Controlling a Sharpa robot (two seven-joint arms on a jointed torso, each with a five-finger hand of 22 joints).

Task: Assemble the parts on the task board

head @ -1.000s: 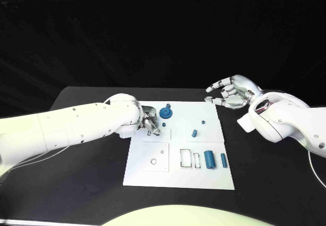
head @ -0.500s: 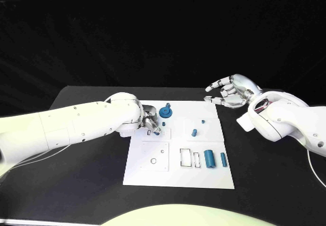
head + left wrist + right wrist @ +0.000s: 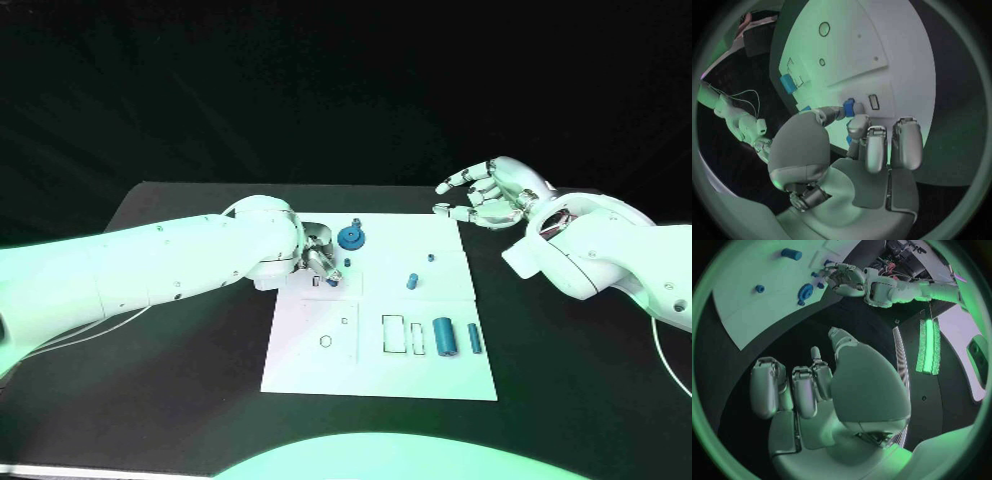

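Board [image 3: 378, 375], the white plate, lies in the middle of the black table [image 3: 173, 400], long side running away from me. My left arm [image 3: 144, 270] reaches in low across the table and its hand [image 3: 317, 258] hangs over the board's far left part, fingers turned down. My left wrist view shows that hand [image 3: 848, 150] pinching a small blue part [image 3: 849, 106] between thumb and a fingertip, just beside a little rectangular slot [image 3: 874, 101] in the board; whether the part touches the board I cannot tell. My right arm [image 3: 606, 260] bends in from the side, and its hand [image 3: 490, 195] is raised past the board's far right corner, off the plate, fingers spread and loosely curved, holding nothing. On the board, a round blue part with a peg [image 3: 352, 237] stands near the far edge, just beside my left hand. A blue cylinder [image 3: 446, 338] lies in the near right area, with a thinner blue rod [image 3: 475, 338] beside it. A short blue pin [image 3: 413, 282] lies nearer the middle, and a tiny blue piece [image 3: 430, 258] sits beyond it.
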